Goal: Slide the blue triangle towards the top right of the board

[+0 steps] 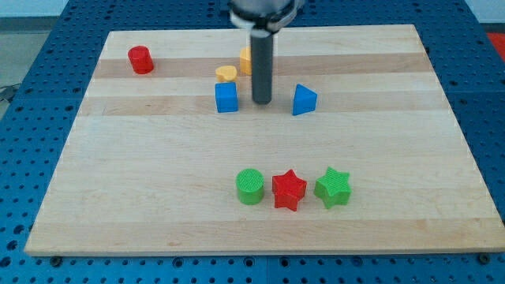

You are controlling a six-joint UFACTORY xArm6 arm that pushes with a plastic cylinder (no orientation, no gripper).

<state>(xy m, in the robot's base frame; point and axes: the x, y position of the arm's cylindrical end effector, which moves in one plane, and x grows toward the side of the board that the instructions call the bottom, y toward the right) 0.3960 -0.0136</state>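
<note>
The blue triangle (304, 100) lies on the wooden board (158, 181), a little right of centre in the upper half. My tip (262, 102) stands on the board just left of the triangle, with a small gap between them. A blue cube (226, 97) sits just left of my tip. The rod rises straight up to the view's top.
A yellow block (226, 73) lies above the blue cube, and an orange block (246, 60) is partly hidden behind the rod. A red cylinder (141, 60) is at the top left. A green cylinder (250, 187), red star (289, 190) and green star (333, 188) form a row near the bottom.
</note>
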